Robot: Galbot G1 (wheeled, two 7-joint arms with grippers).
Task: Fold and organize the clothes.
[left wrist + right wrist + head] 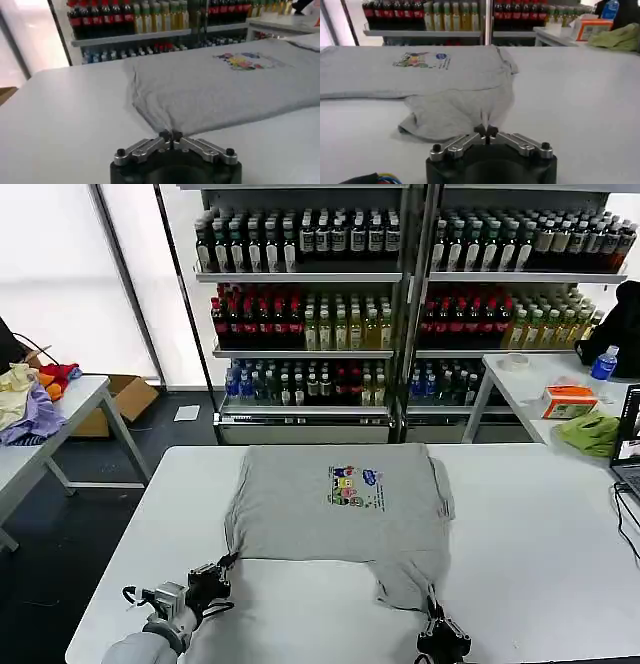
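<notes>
My left end effector [222, 569] and right end effector [436, 616] each pinch the T-shirt's [335, 509] near hem; it stretches toward twelve o'clock across the desk [540, 544].

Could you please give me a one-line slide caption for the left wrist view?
Left gripper pinches the near edge of the grey T-shirt lying on the white table.
</notes>
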